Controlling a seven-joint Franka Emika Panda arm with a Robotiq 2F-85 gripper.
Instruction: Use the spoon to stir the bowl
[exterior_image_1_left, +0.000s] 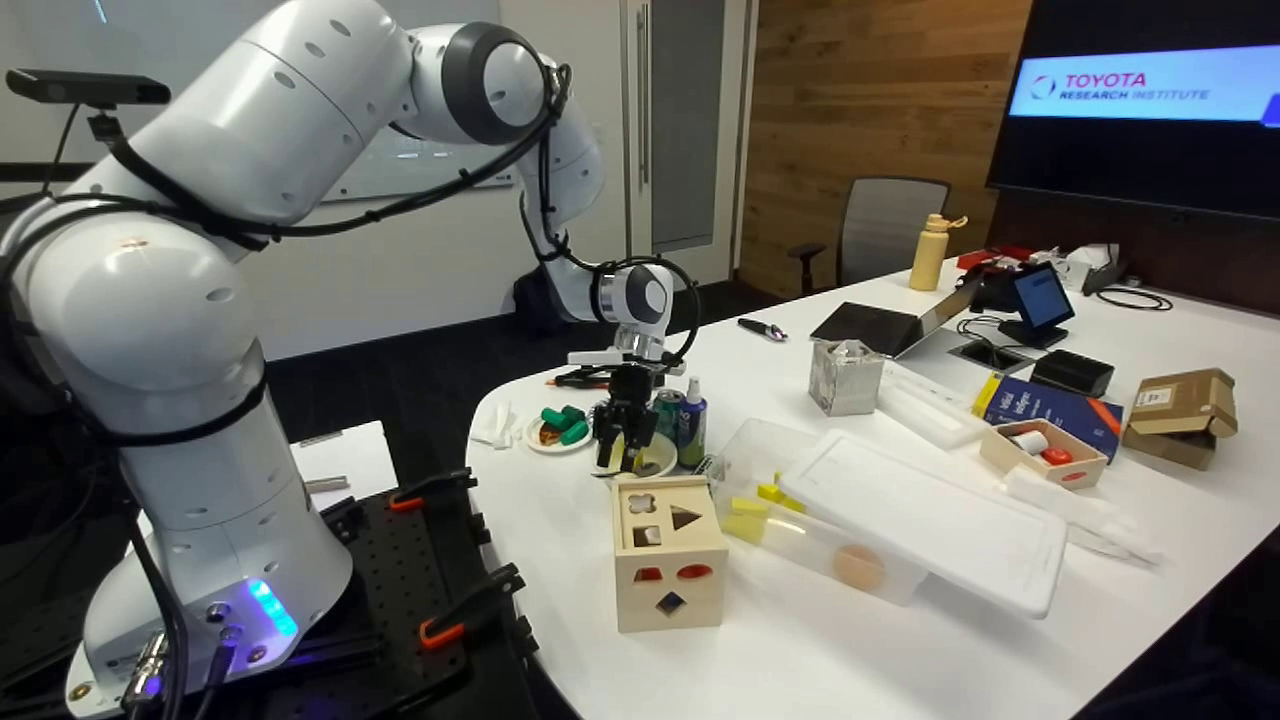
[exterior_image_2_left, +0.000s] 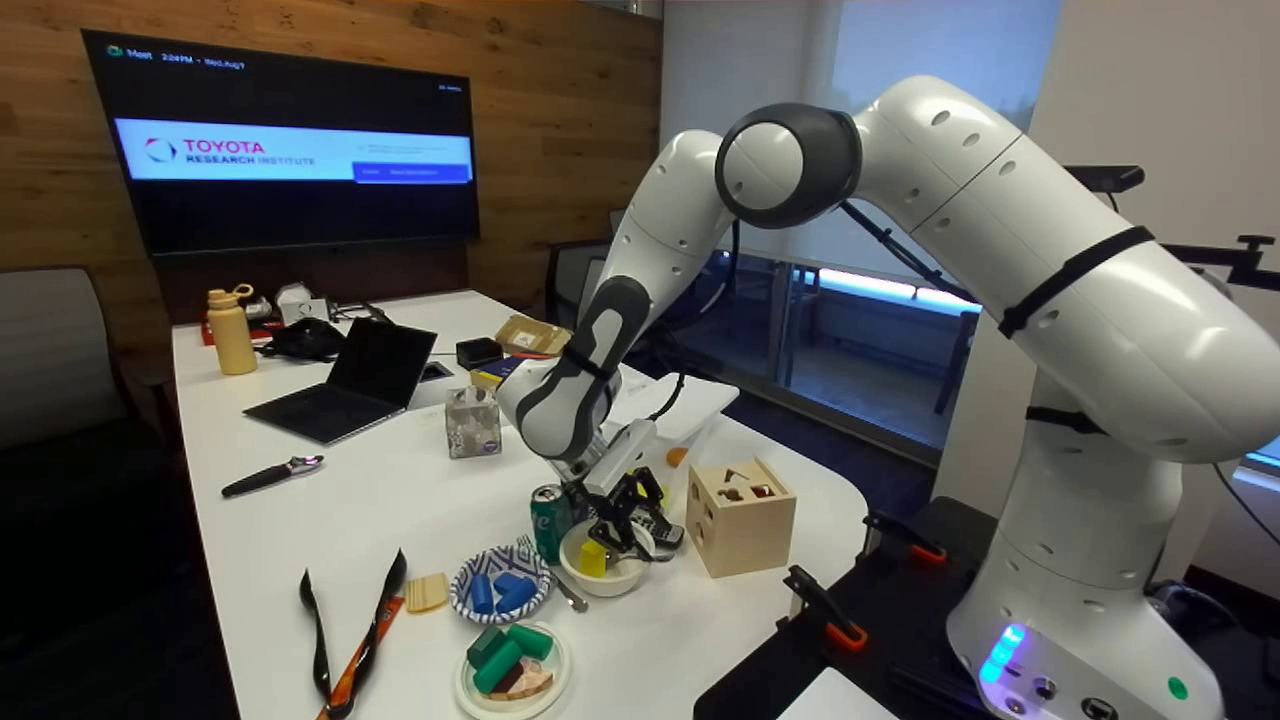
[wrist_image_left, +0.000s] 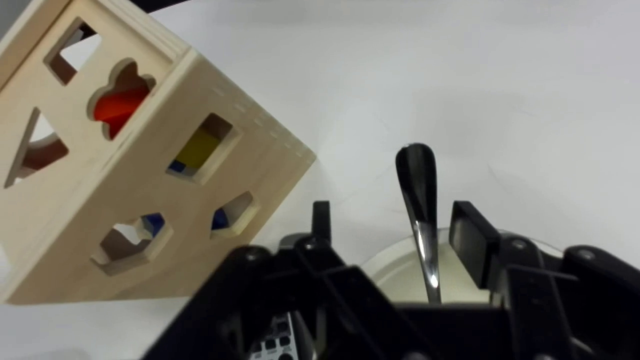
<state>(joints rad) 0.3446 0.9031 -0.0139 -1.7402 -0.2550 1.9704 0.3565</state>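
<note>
The bowl (exterior_image_2_left: 605, 583) is white outside, and a yellow block (exterior_image_2_left: 593, 558) is in it. It also shows in an exterior view (exterior_image_1_left: 662, 468) and in the wrist view (wrist_image_left: 387, 254). The spoon (wrist_image_left: 418, 190) has a shiny metal handle that rises over the bowl's rim; its lower end is hidden behind my gripper. My gripper (wrist_image_left: 397, 230) is open over the bowl, with the spoon handle between its fingers. There is a gap on both sides, wider toward the left finger. The gripper also shows in both exterior views (exterior_image_1_left: 617, 460) (exterior_image_2_left: 622, 540).
The wooden cube toy (exterior_image_2_left: 742, 520) stands close beside the bowl. A green can (exterior_image_2_left: 550, 522), a remote (exterior_image_2_left: 662, 530) and a fork (exterior_image_2_left: 570, 595) lie or stand around it. Nearby are a patterned bowl (exterior_image_2_left: 460, 598), a plate (exterior_image_2_left: 470, 700) and a clear plastic box (exterior_image_1_left: 820, 545).
</note>
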